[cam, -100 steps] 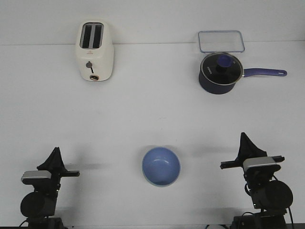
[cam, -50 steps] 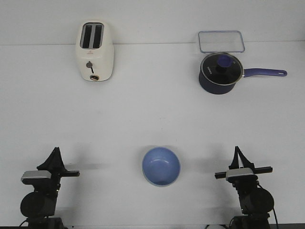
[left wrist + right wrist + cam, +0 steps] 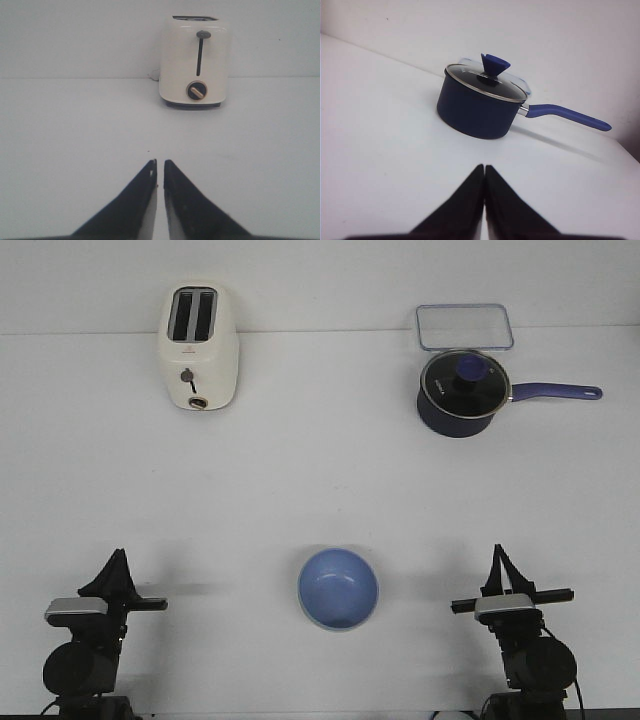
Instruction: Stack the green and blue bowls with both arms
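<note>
Jaws closed and empty on both my arms, parked low at the desk's near edge.

My left gripper (image 3: 159, 167) shows only a sliver between its tips; my right gripper (image 3: 484, 170) is pressed tight. Neither holds anything. Between them, well apart from both, sits the blue bowl (image 3: 338, 588), a pale rim (image 3: 312, 618) peeking under it, so I judge the green bowl is nested beneath and the stack done.
</note>
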Robot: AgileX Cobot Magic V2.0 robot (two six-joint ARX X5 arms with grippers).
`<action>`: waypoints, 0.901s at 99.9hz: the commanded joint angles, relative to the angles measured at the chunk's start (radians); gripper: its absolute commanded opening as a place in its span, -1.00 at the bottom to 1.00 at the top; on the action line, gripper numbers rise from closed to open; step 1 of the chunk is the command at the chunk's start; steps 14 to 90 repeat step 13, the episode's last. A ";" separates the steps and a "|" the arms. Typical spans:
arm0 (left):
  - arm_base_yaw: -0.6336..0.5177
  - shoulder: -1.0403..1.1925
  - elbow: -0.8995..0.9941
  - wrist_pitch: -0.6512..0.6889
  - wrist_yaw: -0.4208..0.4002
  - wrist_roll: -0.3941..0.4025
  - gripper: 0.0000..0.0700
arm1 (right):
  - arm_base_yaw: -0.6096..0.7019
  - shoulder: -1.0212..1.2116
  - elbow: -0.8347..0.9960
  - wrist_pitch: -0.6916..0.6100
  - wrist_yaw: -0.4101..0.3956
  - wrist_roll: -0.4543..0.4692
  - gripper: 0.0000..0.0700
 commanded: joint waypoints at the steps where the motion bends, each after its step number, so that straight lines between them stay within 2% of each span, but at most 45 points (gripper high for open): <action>1: 0.001 -0.001 -0.019 0.009 -0.001 0.000 -0.96 | 0.002 -0.001 -0.002 0.011 0.000 -0.004 -1.00; 90: 0.001 -0.001 -0.019 0.009 -0.001 0.000 -0.96 | 0.002 -0.001 -0.002 0.011 0.000 -0.004 -1.00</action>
